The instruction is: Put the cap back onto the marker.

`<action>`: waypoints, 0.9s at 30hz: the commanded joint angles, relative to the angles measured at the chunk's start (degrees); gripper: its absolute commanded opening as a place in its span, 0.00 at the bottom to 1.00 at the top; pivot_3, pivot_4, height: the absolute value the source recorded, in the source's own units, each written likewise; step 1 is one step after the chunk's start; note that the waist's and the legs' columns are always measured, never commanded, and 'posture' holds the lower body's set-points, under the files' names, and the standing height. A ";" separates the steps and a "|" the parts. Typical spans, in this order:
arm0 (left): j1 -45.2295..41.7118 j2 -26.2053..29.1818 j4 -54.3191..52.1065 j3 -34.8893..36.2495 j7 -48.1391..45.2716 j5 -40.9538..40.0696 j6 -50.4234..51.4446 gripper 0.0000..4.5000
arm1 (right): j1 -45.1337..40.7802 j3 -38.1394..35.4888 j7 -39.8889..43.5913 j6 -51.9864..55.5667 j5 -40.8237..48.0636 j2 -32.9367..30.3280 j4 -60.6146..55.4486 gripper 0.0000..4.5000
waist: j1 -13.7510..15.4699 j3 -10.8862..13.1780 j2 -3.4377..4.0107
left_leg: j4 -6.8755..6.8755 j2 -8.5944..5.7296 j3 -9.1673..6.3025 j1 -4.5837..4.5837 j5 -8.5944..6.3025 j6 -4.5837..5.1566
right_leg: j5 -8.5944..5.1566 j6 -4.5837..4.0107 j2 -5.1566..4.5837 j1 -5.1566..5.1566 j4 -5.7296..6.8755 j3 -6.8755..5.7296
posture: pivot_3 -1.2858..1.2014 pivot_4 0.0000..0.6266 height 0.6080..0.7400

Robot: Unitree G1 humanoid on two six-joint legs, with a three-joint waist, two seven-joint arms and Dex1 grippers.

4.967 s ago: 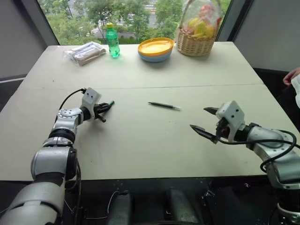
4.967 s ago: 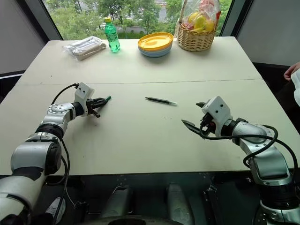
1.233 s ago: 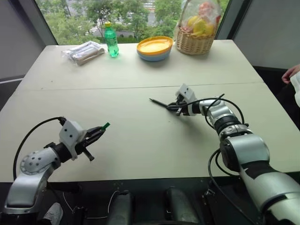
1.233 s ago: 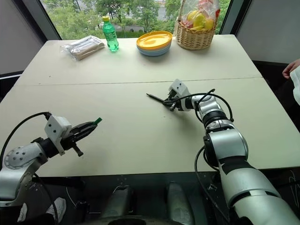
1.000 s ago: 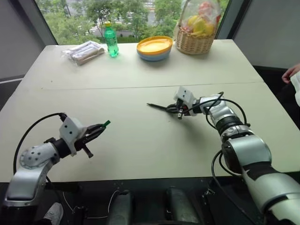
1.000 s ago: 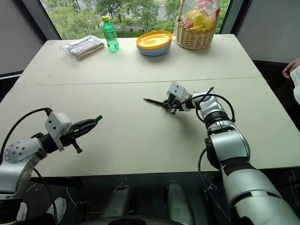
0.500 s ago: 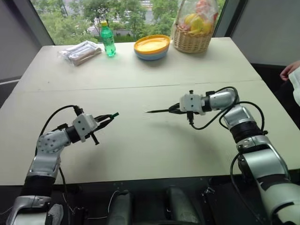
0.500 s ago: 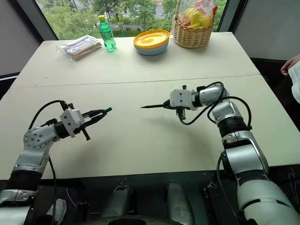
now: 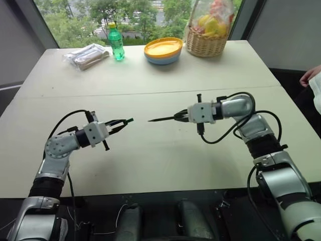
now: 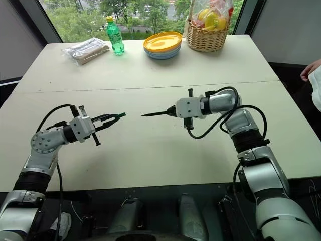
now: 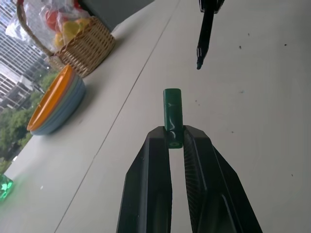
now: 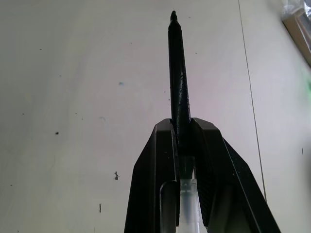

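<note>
Pale, matte counter [image 9: 150, 165], faintly speckled, with a woven wicker basket [image 9: 206, 44] and stacked glossy plates [image 9: 163, 51] at the far edge by the window. Above it, the left gripper [image 9: 122, 123] pinches the cap [image 11: 173, 117], a stubby dark green plastic cylinder. Facing it, the right gripper [image 12: 183, 127] clamps the marker [image 12: 178, 77], a slim black stick, tip aimed at the cap, a short gap between them.

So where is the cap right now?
In the left eye view, the cap sits pinched at the left gripper fingertips, left of centre above the table, its open end facing the marker tip, a gap between.
</note>
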 commanded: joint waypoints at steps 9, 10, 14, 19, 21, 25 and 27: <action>2.25 0.15 -7.93 -0.72 -2.10 -5.18 9.42 0.00 | -0.24 1.20 0.38 2.94 3.70 0.56 -5.66 0.01 | 0.08 0.00 0.00 | 0.00 0.00 -0.01 0.00 0.00 0.00 | 0.00 0.00 0.01 0.00 0.01 0.00 | 0.52 0.24 1.00; 2.42 0.19 -8.54 -0.78 -2.32 -5.65 10.70 0.00 | -0.20 1.30 0.50 3.12 3.85 0.55 -5.94 0.01 | 0.08 0.00 0.00 | 0.00 0.00 -0.02 0.00 0.00 0.00 | 0.00 0.00 0.01 0.00 0.01 0.00 | 0.52 0.24 1.00; 2.60 0.48 -9.52 -0.92 -2.84 -5.68 12.36 0.00 | -0.04 1.73 0.71 3.47 4.12 0.40 -6.56 0.01 | 0.08 0.00 0.00 | 0.01 0.00 -0.01 0.00 0.00 0.00 | 0.00 0.00 0.01 0.01 0.00 0.00 | 0.52 0.24 1.00; 2.73 0.39 -9.90 -0.83 -3.07 -5.69 13.27 0.00 | -0.09 2.01 0.93 4.10 4.50 0.68 -7.36 0.01 | 0.04 0.00 0.00 | 0.01 0.01 -0.02 0.00 0.00 0.00 | 0.00 0.00 0.03 0.00 0.01 0.00 | 0.52 0.24 1.00; 2.75 0.27 -10.04 -0.96 -3.06 -5.58 13.32 0.00 | -0.20 2.14 1.13 4.15 4.62 0.70 -7.51 0.01 | 0.05 0.00 0.00 | 0.01 0.01 -0.02 0.00 0.00 0.00 | 0.00 0.00 0.03 0.00 0.00 0.00 | 0.52 0.24 1.00; 2.90 0.11 -10.57 -1.14 -2.90 -5.34 13.06 0.00 | -0.08 2.33 1.41 4.05 4.68 0.54 -7.59 0.01 | 0.06 0.00 0.00 | 0.01 0.01 -0.02 0.00 0.00 0.00 | 0.00 0.00 0.03 0.00 0.00 0.00 | 0.52 0.24 1.00; 3.33 0.16 -11.28 -1.24 -2.92 -5.25 12.91 0.00 | 0.03 2.45 1.43 4.03 4.72 0.47 -7.65 0.01 | 0.05 0.00 0.00 | 0.01 0.01 -0.02 0.00 0.00 0.00 | 0.00 0.00 0.03 0.00 0.00 0.00 | 0.52 0.24 1.00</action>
